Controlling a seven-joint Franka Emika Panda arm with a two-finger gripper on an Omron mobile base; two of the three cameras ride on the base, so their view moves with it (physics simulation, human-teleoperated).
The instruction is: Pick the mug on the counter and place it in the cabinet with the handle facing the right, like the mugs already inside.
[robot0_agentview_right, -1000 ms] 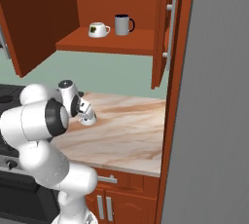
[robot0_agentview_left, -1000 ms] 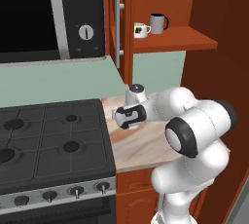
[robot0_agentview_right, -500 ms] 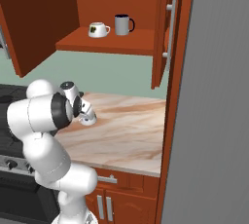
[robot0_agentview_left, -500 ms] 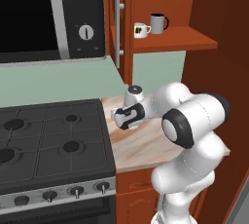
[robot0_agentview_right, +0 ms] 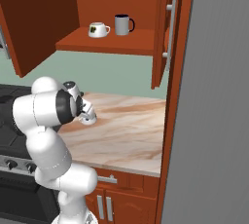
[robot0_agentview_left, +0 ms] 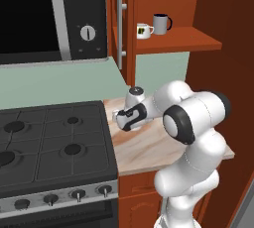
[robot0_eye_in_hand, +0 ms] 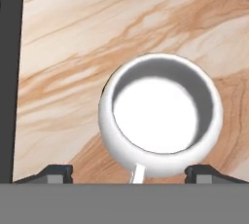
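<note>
Beneath your end effector [robot0_eye_in_hand: 129, 173] the mug [robot0_eye_in_hand: 160, 113] stands upright on the marbled table [robot0_eye_in_hand: 97, 33], near the stove's edge [robot0_eye_in_hand: 8, 72]. You see its fingertips [robot0_eye_in_hand: 57, 173] spread wide, flanking the mug's lower rim without gripping, the handle [robot0_eye_in_hand: 138, 173] between them.

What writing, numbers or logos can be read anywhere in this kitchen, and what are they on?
No text here can be read.
Microwave panel: small pale labels above the dial, too blurred to read.
Rounder white mug on the cabinet shelf: a black-and-yellow emblem, no legible letters.
Grey mug beside it: no marking seen.
Mug on the counter: seen from above, plain white inside, no writing visible.
Stove knobs: no readable markings.
</note>
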